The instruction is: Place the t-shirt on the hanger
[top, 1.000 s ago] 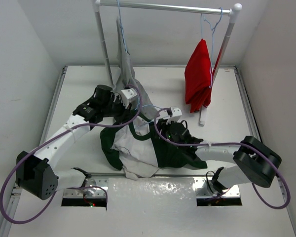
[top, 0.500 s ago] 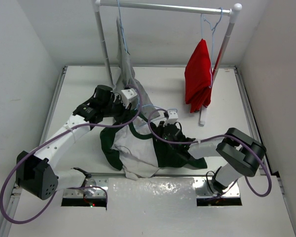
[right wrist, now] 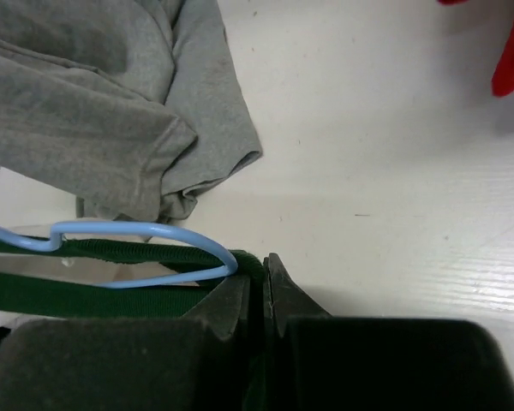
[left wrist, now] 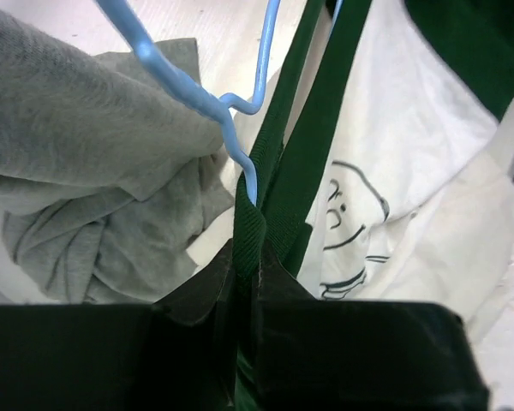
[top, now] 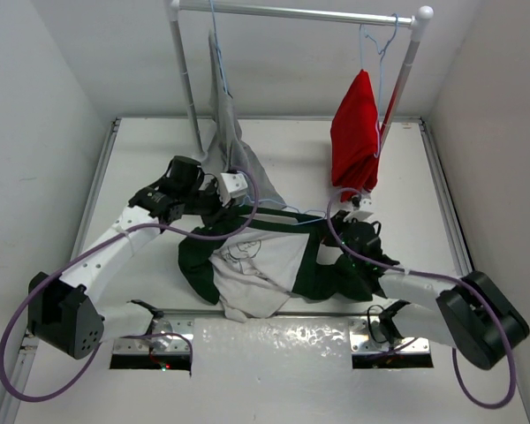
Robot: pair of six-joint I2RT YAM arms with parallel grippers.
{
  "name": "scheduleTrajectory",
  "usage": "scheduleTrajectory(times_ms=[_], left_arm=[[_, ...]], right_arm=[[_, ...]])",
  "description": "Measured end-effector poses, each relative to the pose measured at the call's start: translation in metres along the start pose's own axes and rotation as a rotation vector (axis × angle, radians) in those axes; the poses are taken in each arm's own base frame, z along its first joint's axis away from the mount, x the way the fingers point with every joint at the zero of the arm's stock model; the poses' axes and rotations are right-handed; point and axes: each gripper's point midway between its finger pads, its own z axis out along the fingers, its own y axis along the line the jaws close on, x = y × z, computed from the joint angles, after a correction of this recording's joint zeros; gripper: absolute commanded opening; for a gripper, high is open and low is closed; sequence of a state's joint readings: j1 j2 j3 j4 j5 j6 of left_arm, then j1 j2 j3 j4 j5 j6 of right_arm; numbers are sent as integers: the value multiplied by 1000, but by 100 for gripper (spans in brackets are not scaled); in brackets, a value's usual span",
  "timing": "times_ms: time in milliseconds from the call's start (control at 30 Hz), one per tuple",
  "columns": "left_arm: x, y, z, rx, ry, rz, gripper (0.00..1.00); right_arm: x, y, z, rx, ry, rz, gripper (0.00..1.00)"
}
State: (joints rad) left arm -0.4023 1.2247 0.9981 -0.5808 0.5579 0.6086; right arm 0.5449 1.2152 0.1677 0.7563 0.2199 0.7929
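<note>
The t-shirt point(top: 265, 265), green with a white front panel point(left wrist: 411, 128) and a small line print, lies in the middle of the table. Its ribbed green collar point(left wrist: 300, 128) is stretched taut between my two grippers. My left gripper point(top: 238, 203) point(left wrist: 247, 261) is shut on the collar's left end. My right gripper point(top: 346, 221) point(right wrist: 264, 276) is shut on the collar's right end point(right wrist: 253, 261). The pale-blue wire hanger point(top: 287, 212) point(left wrist: 188, 86) lies along the collar. One rounded end of the hanger point(right wrist: 154, 231) sits inside the neck opening, right against my right fingers.
A grey garment point(top: 225, 132) point(left wrist: 77, 171) point(right wrist: 86, 94) hangs from the rack's rail point(top: 291, 12) and trails onto the table beside my left gripper. A red garment point(top: 355, 132) hangs at the right on its own hanger. The rack's right post foot point(top: 364, 210) is close to my right gripper.
My right gripper has shut on the collar and pulled it to the right, stretching the neck opening. The right arm swung out to the right. The left gripper has barely moved.
</note>
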Motion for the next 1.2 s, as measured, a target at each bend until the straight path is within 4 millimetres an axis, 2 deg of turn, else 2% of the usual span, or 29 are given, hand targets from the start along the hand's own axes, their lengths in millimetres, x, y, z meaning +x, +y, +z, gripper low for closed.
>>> scheduleTrajectory(times_ms=[233, 333, 533, 633, 767, 867, 1100, 1200], left_arm=[[15, 16, -1, -81, 63, 79, 0], [22, 23, -1, -117, 99, 119, 0], [24, 38, -4, -179, 129, 190, 0], [23, 39, -3, -200, 151, 239, 0], [20, 30, 3, -225, 216, 343, 0], [19, 18, 8, -211, 246, 393, 0], [17, 0, 20, -160, 262, 444, 0], [15, -7, 22, -128, 243, 445, 0]], right_arm=[[-19, -2, -12, -32, -5, -48, 0], [-20, -1, -13, -35, 42, -106, 0], [-42, 10, -7, -23, 78, -271, 0], [-46, 16, -7, 13, 108, -407, 0], [-45, 19, -6, 119, 180, -695, 0], [-45, 11, -8, 217, 256, -874, 0], [-43, 29, 1, 213, 316, -1028, 0], [-32, 35, 3, 147, 344, -1021, 0]])
